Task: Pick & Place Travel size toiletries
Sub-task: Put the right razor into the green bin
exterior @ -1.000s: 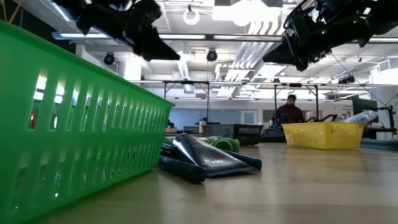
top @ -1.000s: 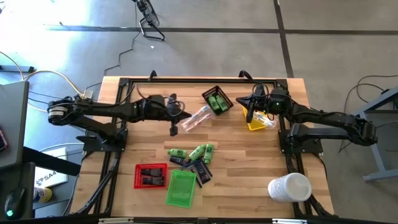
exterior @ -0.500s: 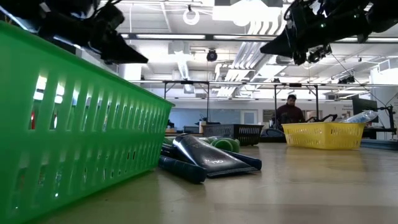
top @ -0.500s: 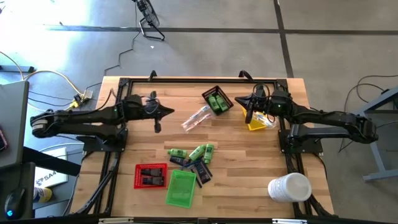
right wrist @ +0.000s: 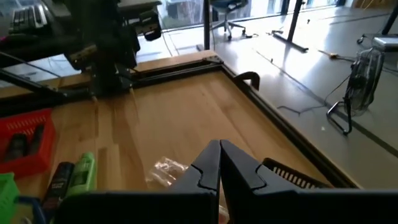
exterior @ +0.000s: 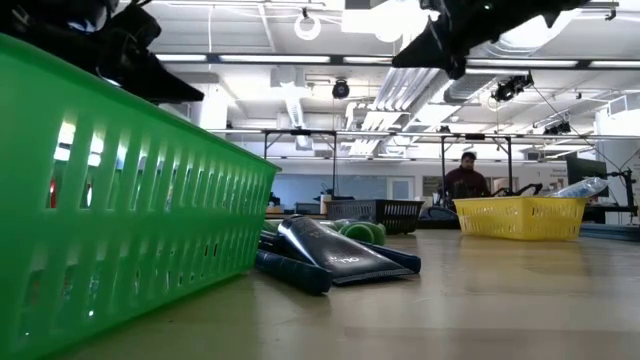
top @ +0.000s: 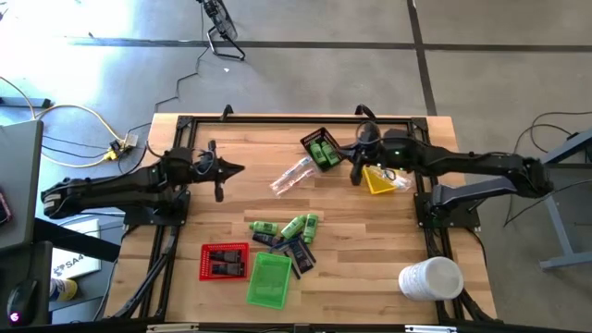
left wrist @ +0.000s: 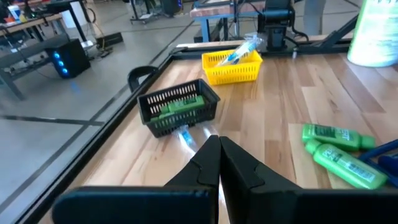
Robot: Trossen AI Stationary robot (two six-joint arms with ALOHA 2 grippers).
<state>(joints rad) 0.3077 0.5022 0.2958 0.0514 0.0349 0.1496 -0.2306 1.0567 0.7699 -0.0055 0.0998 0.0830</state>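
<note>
Since the earlier frame, the left gripper (top: 219, 181) has retracted farther from the black tray (top: 323, 149), fingers pressed together, empty; the right gripper (top: 355, 168) has moved from the yellow tray (top: 379, 181) to just beside the black tray, fingers likewise closed. The clear-wrapped sticks (top: 290, 176) lie near the black tray. The high and left wrist views show green bottles (left wrist: 176, 108) inside it.

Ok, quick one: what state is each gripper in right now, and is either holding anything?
Left gripper: shut, holding nothing, above the table's left side.
Right gripper: shut, holding nothing, near the black tray.
</note>
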